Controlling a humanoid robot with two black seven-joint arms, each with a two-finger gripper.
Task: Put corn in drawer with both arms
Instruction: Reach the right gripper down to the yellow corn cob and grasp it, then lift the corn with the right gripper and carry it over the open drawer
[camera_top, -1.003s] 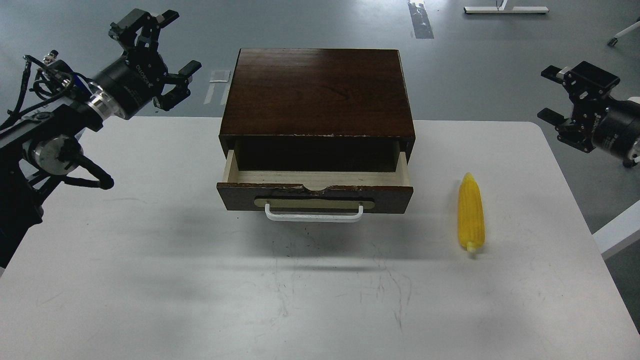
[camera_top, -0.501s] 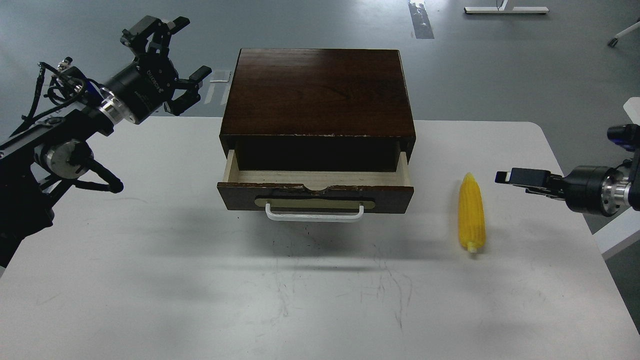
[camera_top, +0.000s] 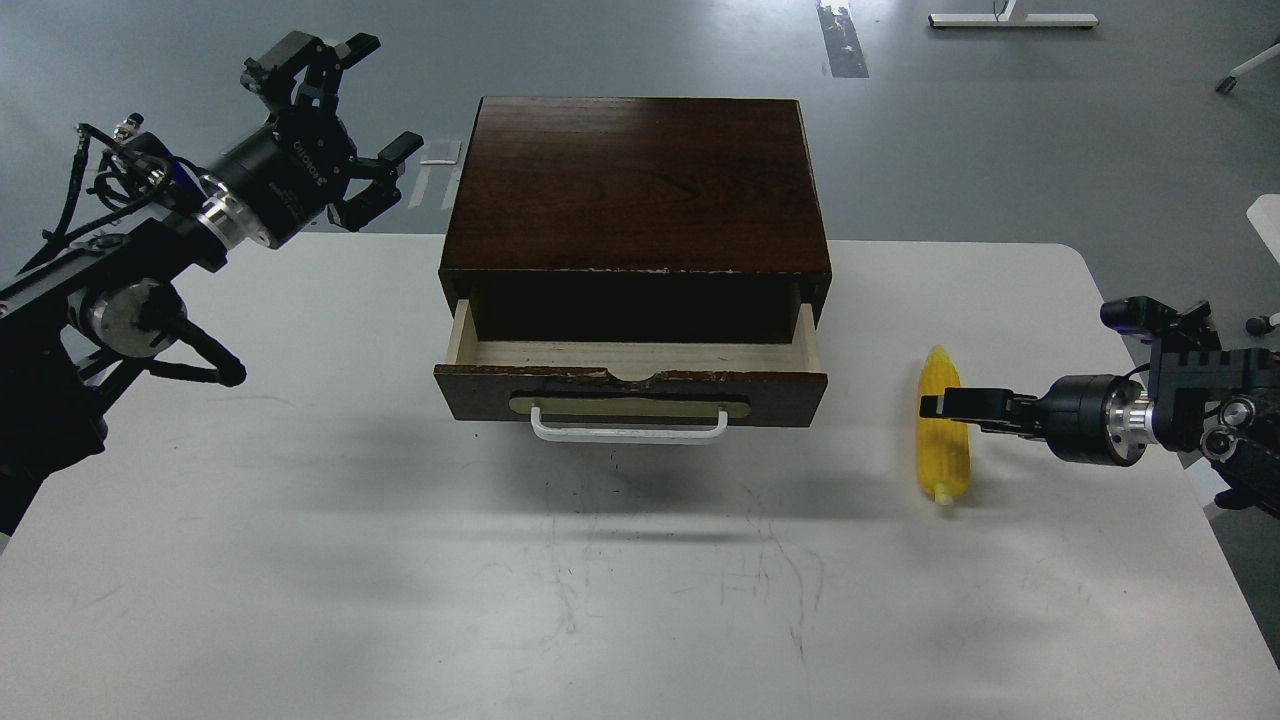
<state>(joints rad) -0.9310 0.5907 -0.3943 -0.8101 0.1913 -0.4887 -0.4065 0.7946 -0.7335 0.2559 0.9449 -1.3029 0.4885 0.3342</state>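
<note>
The yellow corn (camera_top: 944, 462) lies on the white table (camera_top: 300, 520) to the right of the drawer, pointed end away from me. The drawer (camera_top: 630, 394) of the dark brown cabinet (camera_top: 636, 185) is pulled part way out, showing its pale wood inside, which holds nothing. My right gripper (camera_top: 942, 405) reaches in slanting steeply down from the right and its tip overlaps the middle of the corn; it is seen edge-on, so its fingers cannot be told apart. My left gripper (camera_top: 345, 110) is open and empty, held high beside the cabinet's back left corner.
The white bar handle (camera_top: 628, 432) sticks out of the drawer front towards me. The table's right edge runs just behind my right wrist (camera_top: 1100, 432). Grey floor lies beyond the table's far edge.
My right gripper has come down and moved left, from beside the corn to over its middle. The left arm, the drawer and the corn have not moved in the last half second.
</note>
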